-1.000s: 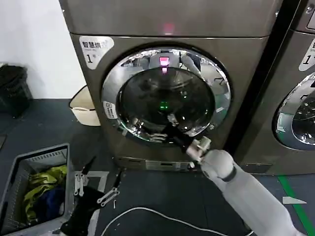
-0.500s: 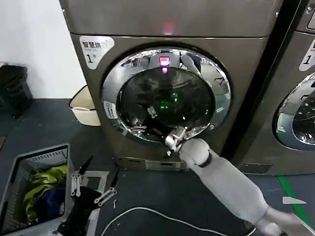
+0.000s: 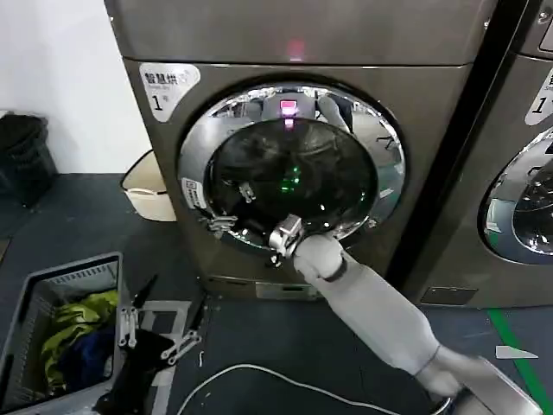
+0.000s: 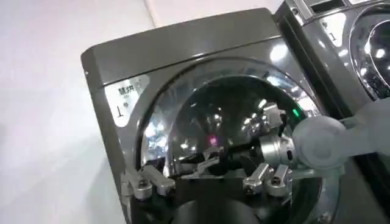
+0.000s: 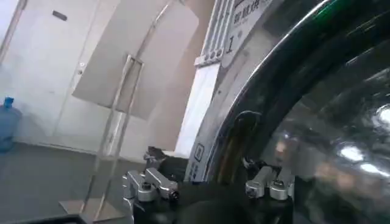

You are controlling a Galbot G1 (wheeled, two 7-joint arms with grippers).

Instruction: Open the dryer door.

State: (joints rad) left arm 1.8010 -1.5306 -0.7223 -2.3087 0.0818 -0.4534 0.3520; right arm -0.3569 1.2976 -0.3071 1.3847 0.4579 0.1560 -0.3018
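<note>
My right arm reaches forward and up from the lower right, elbow low, wrist bent toward the machine, so my right claw (image 3: pixel 259 226) sits at the lower part of the dryer door (image 3: pixel 380 147), at the lower left of the chrome ring. From my right wrist camera the two fingers (image 5: pixel 149 184) stand spread apart, with the door's chrome rim (image 5: pixel 244 109) curving between and beyond them; I cannot tell whether either tip touches it. In the head view my wrist covers the ring's bottom edge and reflections muddle the fingertips. The door lies flat against the grey machine front. My left claw (image 3: pixel 160 328) hangs low by the floor, fingers spread, holding nothing, beside the laundry basket (image 3: pixel 26 294).
</note>
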